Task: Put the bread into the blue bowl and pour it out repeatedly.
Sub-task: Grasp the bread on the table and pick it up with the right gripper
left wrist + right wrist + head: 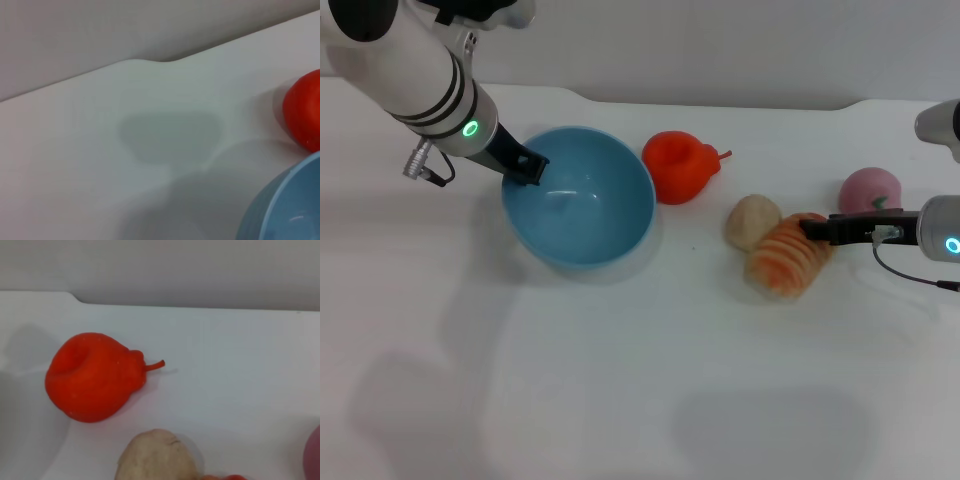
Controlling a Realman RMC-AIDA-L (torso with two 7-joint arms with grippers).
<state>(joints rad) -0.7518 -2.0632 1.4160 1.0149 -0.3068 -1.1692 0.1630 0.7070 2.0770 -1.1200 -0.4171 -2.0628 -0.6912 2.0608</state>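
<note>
Counter: white surface carrying every item, lying under both arms
Blue bowl: sitting upright at about 10 o'clock from the counter's middle, holding nothing; a slice of its rim is showing in the left wrist view
Left tool: reaching in from 10 o'clock and meeting the bowl's rim at the bowl's 9 o'clock side; whether the fingers are spread or pressed on the rim cannot be told
Bread: lying on the counter at about 3 o'clock from the bowl, well apart from it, ridged orange-and-cream side facing up
Right tool: coming in from 3 o'clock, its dark tip resting at the loaf's 1 o'clock end; finger state cannot be told
Beige bun: touching the bread at the loaf's 10 o'clock side
Red-orange fruit toy: sitting just beside the bowl at its 2 o'clock
Pink fruit toy: resting at 1 o'clock from the bread, near the right arm
</note>
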